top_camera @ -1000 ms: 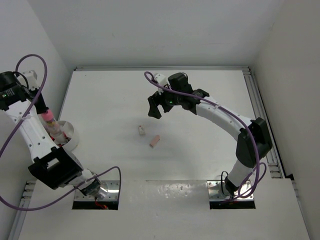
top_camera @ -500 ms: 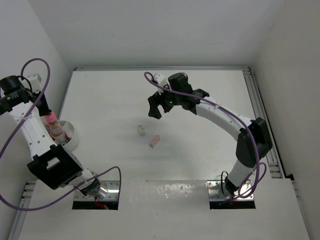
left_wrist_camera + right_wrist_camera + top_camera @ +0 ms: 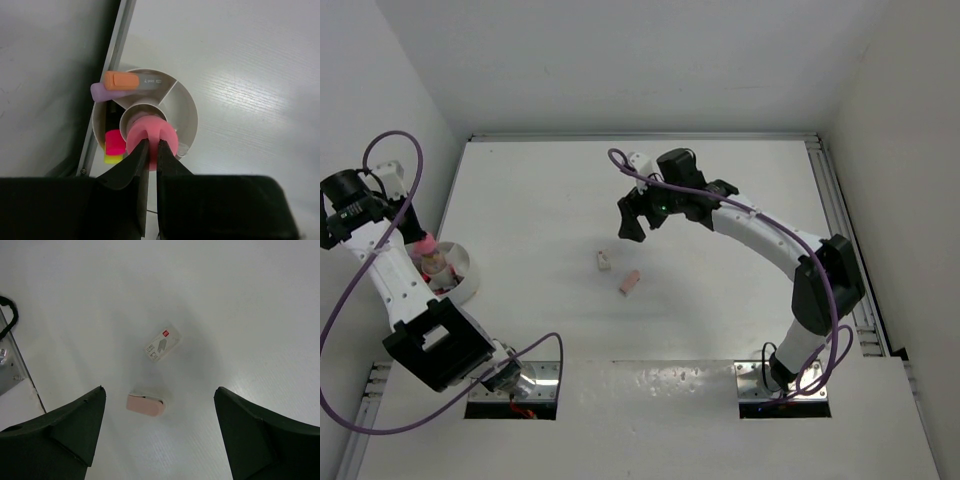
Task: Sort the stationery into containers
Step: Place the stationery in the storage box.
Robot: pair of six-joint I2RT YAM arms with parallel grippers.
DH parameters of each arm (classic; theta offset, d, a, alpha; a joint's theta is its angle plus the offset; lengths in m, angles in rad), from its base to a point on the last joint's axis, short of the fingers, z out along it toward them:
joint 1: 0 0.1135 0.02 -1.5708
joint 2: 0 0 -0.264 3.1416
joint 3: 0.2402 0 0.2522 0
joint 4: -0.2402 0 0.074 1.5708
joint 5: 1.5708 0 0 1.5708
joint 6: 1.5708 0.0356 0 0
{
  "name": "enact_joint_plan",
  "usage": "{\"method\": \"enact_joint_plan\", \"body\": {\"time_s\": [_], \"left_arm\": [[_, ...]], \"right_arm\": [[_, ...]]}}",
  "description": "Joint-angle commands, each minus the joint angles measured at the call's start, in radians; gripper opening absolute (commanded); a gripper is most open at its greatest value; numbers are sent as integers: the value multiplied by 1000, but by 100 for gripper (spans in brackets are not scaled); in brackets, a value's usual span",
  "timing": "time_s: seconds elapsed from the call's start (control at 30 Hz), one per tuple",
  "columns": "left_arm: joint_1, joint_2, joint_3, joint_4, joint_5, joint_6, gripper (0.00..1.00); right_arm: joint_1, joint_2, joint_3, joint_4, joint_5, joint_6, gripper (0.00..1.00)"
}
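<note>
While right gripper (image 3: 159, 390) hangs jaws apart, pink eraser (image 3: 145, 404) lies below, between them.
Eraser's long axis runs finger to finger; left gripper (image 3: 150, 146) is clamped on bottle's pink cap.

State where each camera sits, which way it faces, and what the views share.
Top external: fixed above and behind the robot, facing down on the table; the left arm and right arm show, bases at the bottom.
Left wrist: on the left arm, facing down past the left fingers, shut on the pink-capped bottle over the white tub.
Right wrist: on the right arm, facing down between the spread right fingers at the whitish box and pink eraser.
Shared: top external also shows the pink-capped bottle, white tub, whitish box and pink eraser.
</note>
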Motion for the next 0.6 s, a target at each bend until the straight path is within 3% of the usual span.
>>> {"method": "enact_joint_plan", "body": {"time_s": [0.0,0.1,0.2,0.33,0.57], "left_arm": [[19,-29,-24,49,71,-18,0],[21,-28,-35,51,91,-21,0],[23,-19,-38,48,108,-21,16],[23,-5,-32,32,115,-19,24],[29,-5,-21,19,192,-15,37]], "right_arm": [[-16,-27,-12,4,-36,-29,87],[-16,-20,-19,-8,-55,-55,85],[-17,6,7,-62,-76,-158,85],[-36,45,56,-155,-116,-198,83],[-45,68,55,-179,-122,-227,78]]}}
